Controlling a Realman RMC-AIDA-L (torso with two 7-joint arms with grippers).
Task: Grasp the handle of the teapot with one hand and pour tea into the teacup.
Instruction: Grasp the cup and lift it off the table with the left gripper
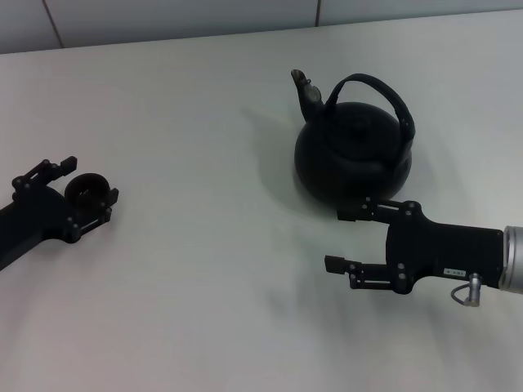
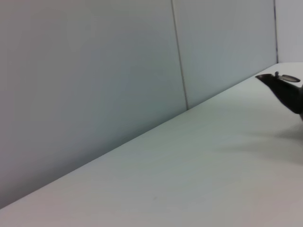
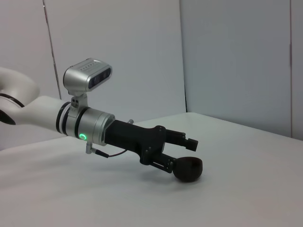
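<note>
The matte-black teapot [image 1: 347, 151] stands on the white table right of the middle, with its spout [image 1: 306, 86] pointing to the far left. Its arched handle [image 1: 384, 90] stands upright over the lid. My right gripper [image 1: 339, 239] is open and empty, low over the table just in front of the teapot, with its far finger [image 1: 353, 215] close to the pot's base. At the far left, my left gripper [image 1: 84, 189] is shut on the tiny black teacup [image 1: 87, 188]. The right wrist view shows this left gripper [image 3: 182, 155] with the teacup [image 3: 188, 169] at the table. The teapot's spout [image 2: 284, 90] shows in the left wrist view.
The white table [image 1: 204, 286] runs back to a pale panelled wall [image 1: 163, 20] along its far edge. No other objects are in view.
</note>
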